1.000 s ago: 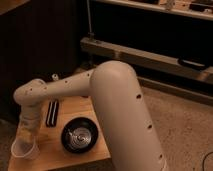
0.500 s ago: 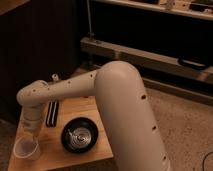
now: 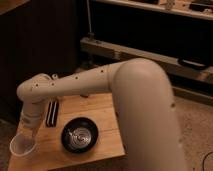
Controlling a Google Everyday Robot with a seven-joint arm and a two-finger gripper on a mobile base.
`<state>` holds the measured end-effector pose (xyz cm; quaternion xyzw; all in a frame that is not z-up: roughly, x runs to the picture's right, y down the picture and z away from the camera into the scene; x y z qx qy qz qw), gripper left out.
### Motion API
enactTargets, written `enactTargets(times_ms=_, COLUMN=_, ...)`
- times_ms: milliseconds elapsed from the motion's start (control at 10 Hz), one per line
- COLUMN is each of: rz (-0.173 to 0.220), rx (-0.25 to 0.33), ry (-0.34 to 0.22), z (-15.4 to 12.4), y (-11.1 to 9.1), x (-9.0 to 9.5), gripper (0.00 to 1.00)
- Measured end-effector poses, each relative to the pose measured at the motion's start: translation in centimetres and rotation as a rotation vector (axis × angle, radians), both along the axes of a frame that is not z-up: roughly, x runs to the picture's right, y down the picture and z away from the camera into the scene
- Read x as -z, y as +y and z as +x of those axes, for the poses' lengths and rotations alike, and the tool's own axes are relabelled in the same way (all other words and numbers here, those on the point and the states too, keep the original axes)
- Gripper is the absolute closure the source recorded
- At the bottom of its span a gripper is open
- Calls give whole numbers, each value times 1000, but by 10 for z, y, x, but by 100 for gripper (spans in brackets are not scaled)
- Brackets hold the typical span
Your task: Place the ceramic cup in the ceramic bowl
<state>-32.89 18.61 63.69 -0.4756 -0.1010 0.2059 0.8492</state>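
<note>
I'm watching gripper (image 3: 29,134) at lower left, fingers just closing narrow onto rim of small white tapered ceramic cup (image 3: 22,148). Grasp looking made, so lift toward glossy black round ceramic bowl (image 3: 80,136) at bottom centre coming next.

The arm (image 3: 142,87) folds downward, pincer (image 3: 27,134) (fingers closed) low, pinching the ceramic cup (image 3: 22,149).

Light wooden bench (image 3: 107,120) with a dark slatted bar (image 3: 51,114) lying flat near its back-left edge — behind it dark shelving with a pale rail (image 3: 131,53), speckled floor (image 3: 197,125) at right.
</note>
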Motion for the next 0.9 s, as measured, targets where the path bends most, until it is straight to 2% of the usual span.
enactTargets(times_ms=300, rz=29, rx=-82, ry=89, z=53, y=-18, x=-1, gripper=100)
enactTargets(times_ms=500, rz=49, rx=-160, ry=168, z=99, y=-31, x=-4, gripper=100)
enactTargets(times_ms=700, rz=68, rx=-233, ry=242, z=143, y=-48, x=1, gripper=100)
enactTargets(times_ms=900, rz=79, rx=-286, ry=312, z=171, y=-63, x=6, gripper=100)
